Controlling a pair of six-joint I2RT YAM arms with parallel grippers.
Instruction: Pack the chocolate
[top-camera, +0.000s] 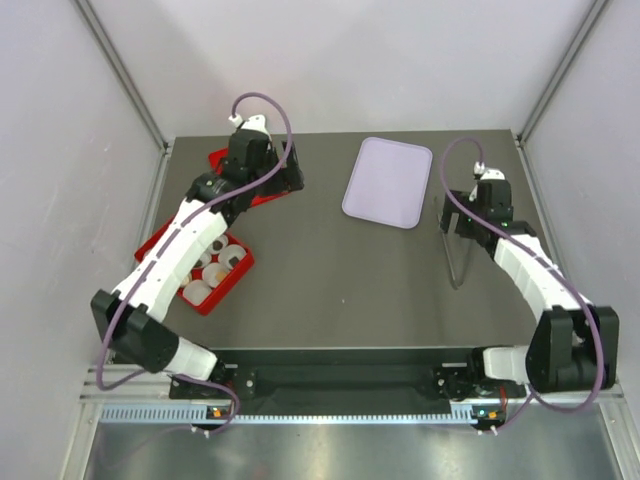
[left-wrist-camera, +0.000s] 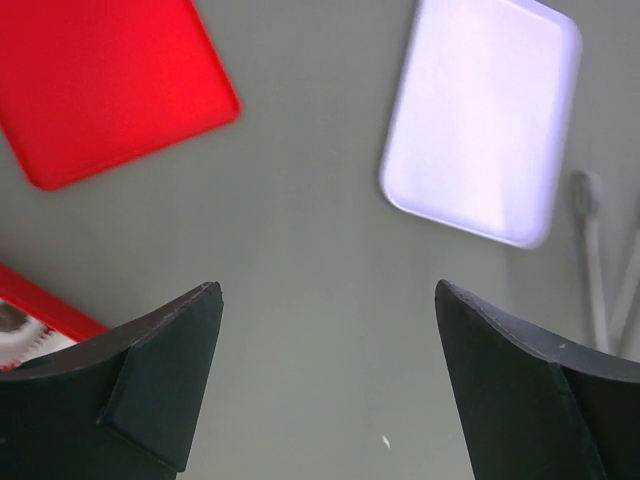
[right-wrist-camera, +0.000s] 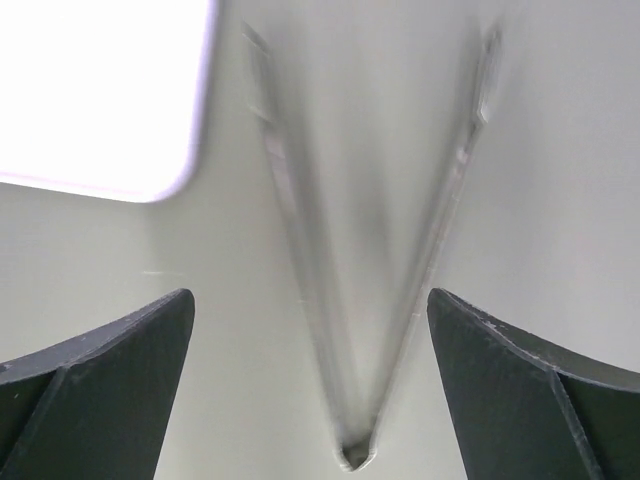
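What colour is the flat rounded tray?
The flat rounded tray is pale lilac; clearest in the top external view.

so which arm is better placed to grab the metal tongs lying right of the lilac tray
Right. The right gripper, open, hangs directly above the V-shaped metal tongs, framed between its fingers in the wrist view. The left gripper, also open, is across the table by the flat red lid.

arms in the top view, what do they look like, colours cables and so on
Both the left arm and the right arm have white shell links between black joints and black bases. A mauve cable loops from each wrist down to the base. The left gripper and right gripper have dark, matte, wedge-shaped fingers.
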